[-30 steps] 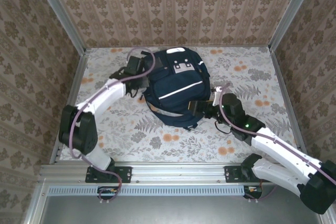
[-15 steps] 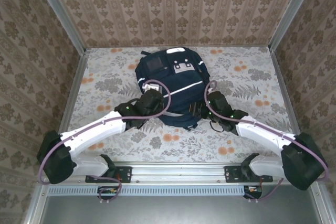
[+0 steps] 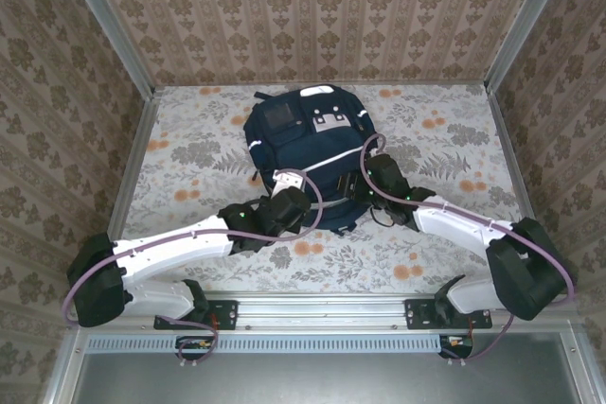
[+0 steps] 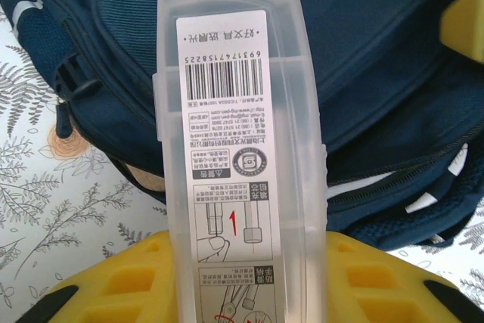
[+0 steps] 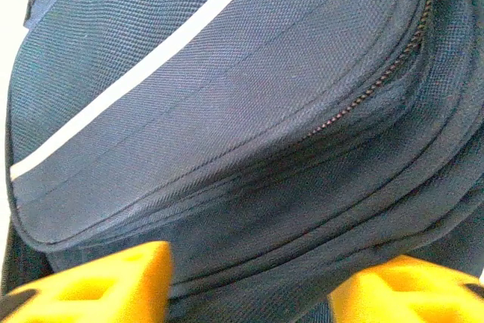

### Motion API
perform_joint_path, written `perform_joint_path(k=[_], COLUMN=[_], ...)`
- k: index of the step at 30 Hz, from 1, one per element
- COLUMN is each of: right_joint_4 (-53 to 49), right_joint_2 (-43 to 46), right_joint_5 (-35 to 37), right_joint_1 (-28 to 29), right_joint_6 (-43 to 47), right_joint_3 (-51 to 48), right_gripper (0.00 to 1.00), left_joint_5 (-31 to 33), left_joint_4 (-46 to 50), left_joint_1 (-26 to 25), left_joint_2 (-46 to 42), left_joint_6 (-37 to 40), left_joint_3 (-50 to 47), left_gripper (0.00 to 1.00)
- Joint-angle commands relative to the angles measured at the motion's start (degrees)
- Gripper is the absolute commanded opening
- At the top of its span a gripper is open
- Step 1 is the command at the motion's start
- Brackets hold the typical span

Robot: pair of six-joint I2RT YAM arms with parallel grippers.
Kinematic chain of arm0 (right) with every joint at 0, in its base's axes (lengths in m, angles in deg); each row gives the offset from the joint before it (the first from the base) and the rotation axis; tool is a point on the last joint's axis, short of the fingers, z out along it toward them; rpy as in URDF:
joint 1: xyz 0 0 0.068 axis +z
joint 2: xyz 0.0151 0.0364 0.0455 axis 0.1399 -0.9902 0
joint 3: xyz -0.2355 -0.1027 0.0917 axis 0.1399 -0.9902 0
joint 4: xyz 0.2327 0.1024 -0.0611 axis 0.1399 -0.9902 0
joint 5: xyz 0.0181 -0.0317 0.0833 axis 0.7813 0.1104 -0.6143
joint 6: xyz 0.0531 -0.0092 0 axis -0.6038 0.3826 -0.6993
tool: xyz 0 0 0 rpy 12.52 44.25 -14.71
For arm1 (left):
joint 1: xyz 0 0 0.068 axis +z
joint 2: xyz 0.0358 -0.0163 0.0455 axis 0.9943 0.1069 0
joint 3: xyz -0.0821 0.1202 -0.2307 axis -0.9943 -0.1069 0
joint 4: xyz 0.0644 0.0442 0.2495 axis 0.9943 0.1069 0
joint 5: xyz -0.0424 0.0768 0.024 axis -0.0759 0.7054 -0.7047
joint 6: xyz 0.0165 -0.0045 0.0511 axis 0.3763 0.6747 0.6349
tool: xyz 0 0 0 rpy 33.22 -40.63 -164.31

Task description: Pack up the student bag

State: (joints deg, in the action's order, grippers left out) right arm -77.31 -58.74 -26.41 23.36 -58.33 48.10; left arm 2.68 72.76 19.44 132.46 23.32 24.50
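The student bag, navy with a white stripe, lies flat in the middle of the table. My left gripper is at its near end, shut on a clear plastic case with a barcode label; the yellow fingers press both its sides. The case points at the bag, above a zip line along its near edge. My right gripper is against the bag's near right side. Its fingers stand on either side of a bulge of bag fabric; how tightly they pinch it is unclear.
Patterned walls and aluminium posts enclose the floral table. A metal rail with both arm bases runs along the near edge. Bare table lies to the left and right of the bag.
The left arm swung from the bag's far left side to its near end, carrying the case. The right gripper moved in against the bag and its jaws narrowed.
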Motion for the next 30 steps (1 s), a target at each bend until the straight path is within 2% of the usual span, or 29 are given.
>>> perform_joint_path(k=[1,2,3,8,16,21,30], right_joint_4=[2.57,2.24,2.19,-1.14,-2.52,-2.61,-1.16], right_joint_2=[-2.58,-2.33,-1.58,4.03,5.12,3.63,2.3], right_joint_5=[-1.62,-1.72,-1.72,0.19,-1.16,-2.51,-4.73], right_joint_1=[-0.17,-0.19,-0.11,0.41,0.44,0.42,0.42], right_joint_6=[-1.31,-1.68,-1.76,0.09,1.14,1.27,1.18], right_joint_3=[2.44,2.96,3.38,7.46,16.15,20.09,20.53], right_gripper=[0.33,0.22,0.15,0.01,0.0,0.0,0.0], left_joint_5=[1.81,1.71,1.52,0.56,-2.67,-7.67,-12.73], left_joint_4=[-1.06,-1.29,-1.64,-2.6,-5.82,-9.33,-11.8], left_joint_1=[-1.68,-2.17,-2.68,-3.86,-4.53,-4.72,-6.14], left_joint_2=[0.19,0.19,0.19,0.38,1.36,4.65,12.17], left_joint_6=[0.65,0.88,1.33,3.33,6.62,9.44,11.92], left_joint_3=[-0.96,-1.2,-1.47,-2.14,-2.74,-2.58,1.96], left_gripper=[0.34,0.34,0.35,0.34,0.33,0.32,0.29])
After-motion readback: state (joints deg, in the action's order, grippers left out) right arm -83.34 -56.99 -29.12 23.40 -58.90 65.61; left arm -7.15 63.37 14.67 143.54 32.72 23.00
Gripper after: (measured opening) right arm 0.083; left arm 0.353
